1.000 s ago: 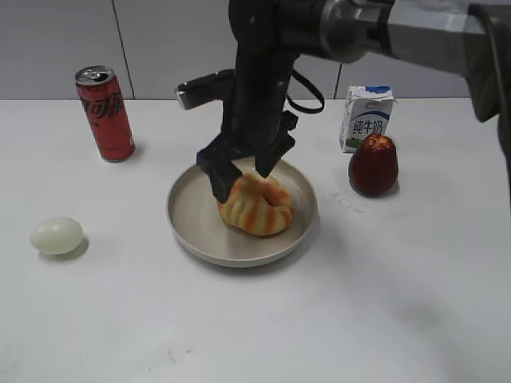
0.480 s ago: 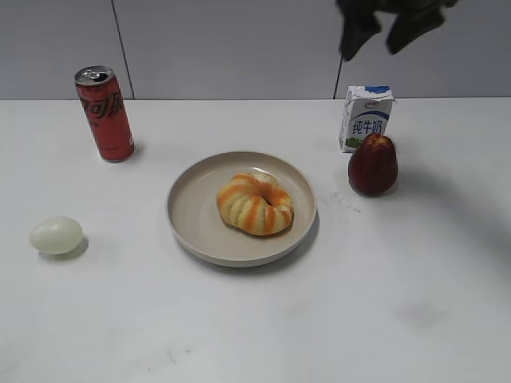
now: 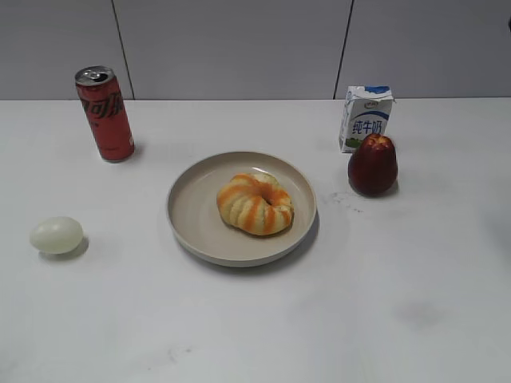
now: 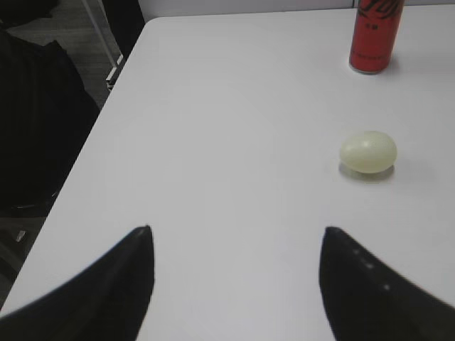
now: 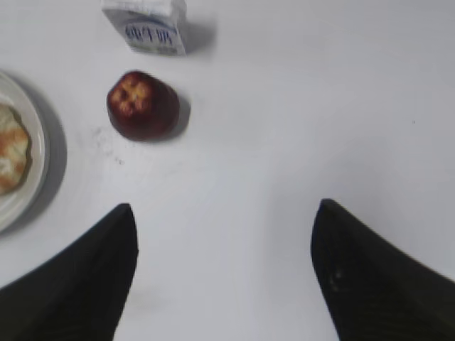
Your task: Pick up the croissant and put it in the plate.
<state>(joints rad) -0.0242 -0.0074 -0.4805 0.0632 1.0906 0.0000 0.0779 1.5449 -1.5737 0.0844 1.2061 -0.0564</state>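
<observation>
Left hand (image 4: 234,238) hangs with fingers spread wide, holding nothing; right hand (image 5: 224,213) likewise gapes, raised above the desk (image 5: 298,106).

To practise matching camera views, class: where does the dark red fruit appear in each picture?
Exterior view: the dark red fruit sits right of the plate, before the milk carton.
Left wrist view: not in it.
Right wrist view: upper left.
Shared landmark: the milk carton.

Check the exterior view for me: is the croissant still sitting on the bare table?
No, the croissant lies inside the plate, resting on its floor within the raised rim.
</observation>
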